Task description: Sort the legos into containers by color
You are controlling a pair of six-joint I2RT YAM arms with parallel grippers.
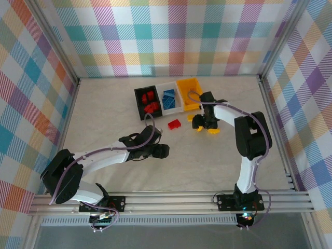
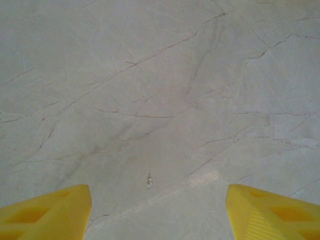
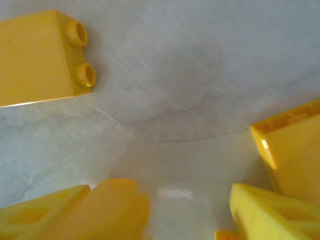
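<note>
Hovering over table (image 2: 150, 100), left tool (image 2: 157, 192) spread; right tool (image 3: 160, 190) spread near yellow lego (image 3: 40, 57).

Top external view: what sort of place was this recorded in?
Most likely a purpose-built robot test cell, not a home: plaid-printed backdrop walls close in a marble-patterned table on three sides, aluminium rails frame it, and the left arm and right arm are bolted at the near rail.
</note>
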